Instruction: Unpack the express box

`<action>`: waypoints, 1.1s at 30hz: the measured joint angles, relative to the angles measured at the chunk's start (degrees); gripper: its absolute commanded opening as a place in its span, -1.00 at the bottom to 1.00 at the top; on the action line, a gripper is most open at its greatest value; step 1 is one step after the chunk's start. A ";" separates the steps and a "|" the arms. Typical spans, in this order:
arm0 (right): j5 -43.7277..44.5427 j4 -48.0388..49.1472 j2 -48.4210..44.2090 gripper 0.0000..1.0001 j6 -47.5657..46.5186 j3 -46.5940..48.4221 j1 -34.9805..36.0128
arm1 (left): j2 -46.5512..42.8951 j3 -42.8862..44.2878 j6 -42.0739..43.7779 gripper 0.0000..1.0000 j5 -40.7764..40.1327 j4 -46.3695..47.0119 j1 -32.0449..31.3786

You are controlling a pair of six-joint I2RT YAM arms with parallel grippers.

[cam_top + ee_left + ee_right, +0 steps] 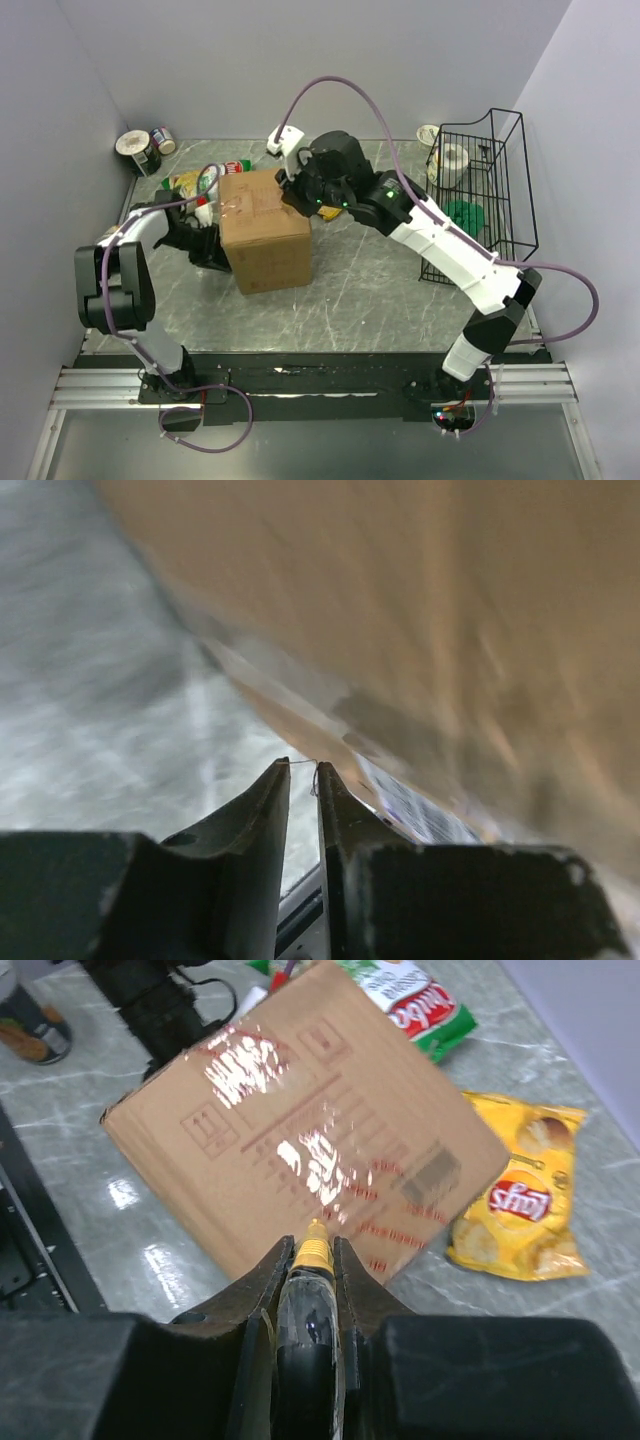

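The express box [265, 225], a brown taped carton, stands closed in the middle of the table. My left gripper [213, 246] sits low against its left side. In the left wrist view the box [450, 630] fills the upper right, and the left gripper [302, 765] is open only a narrow slit, with nothing but a thin thread at the tips. My right gripper [298, 195] hovers over the box's far right top edge. It [316, 1243] is shut on a black pen-like tool with a yellow tip [313, 1260], which points at the glossy taped top [300, 1130].
A yellow chip bag [520, 1200] lies right beside the box and a green-red snack bag [415, 1000] lies behind it. More snacks [195, 182] and two cans [135, 150] sit at the back left. A black wire basket [505, 180] stands at the right.
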 measured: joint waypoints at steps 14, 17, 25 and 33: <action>8.55 -0.46 -12.63 -1.00 -2.56 -13.05 -8.00 | 1.42 33.42 4.70 -0.21 -11.21 -10.43 1.05; 8.44 -1.16 -13.42 -1.00 -2.71 -16.98 -8.13 | 1.97 33.14 3.02 -0.19 -12.15 -6.54 1.40; 5.55 -4.09 -13.57 -1.00 -1.97 -22.82 -7.17 | 5.35 31.63 -4.46 -0.17 -10.58 13.86 -2.40; -6.95 -5.03 -19.47 -1.00 -1.73 -33.73 -1.33 | 12.17 34.47 -7.19 -0.21 -2.93 21.33 -7.74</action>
